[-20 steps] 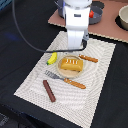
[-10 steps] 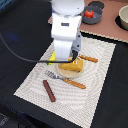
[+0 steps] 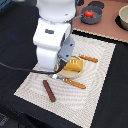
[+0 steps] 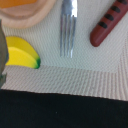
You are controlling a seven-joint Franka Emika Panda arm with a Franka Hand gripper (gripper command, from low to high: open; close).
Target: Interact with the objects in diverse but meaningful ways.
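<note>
Placement: scored orange-brown bread loaf (image 3: 75, 66) sits on tan round plate (image 3: 88, 71) like a served meal | dark brown sausage (image 3: 49, 90) lies apart on woven placemat (image 3: 100, 95) | curved yellow banana (image 4: 20, 52) beside steel fork (image 4: 66, 25), near your arm | round red tomato (image 3: 88, 13) in dark bowl (image 3: 94, 18) | gripper: cannot tell, fingers hidden.

We see a cream woven placemat (image 4: 75, 70) lying on a dark tabletop (image 4: 65, 107), with one straight mat edge and a corner in view. A metal fork (image 4: 67, 25) lies flat on the mat, its tines pointing toward that edge. Just beside it, apart from it, lies a dark brown sausage (image 4: 109, 24) with black score marks, set at an angle. On the fork's other side rests a yellow banana (image 4: 20, 54), its dark tip near the mat edge. A tan plate (image 4: 31, 15) rim curves nearby, something orange on it.
</note>
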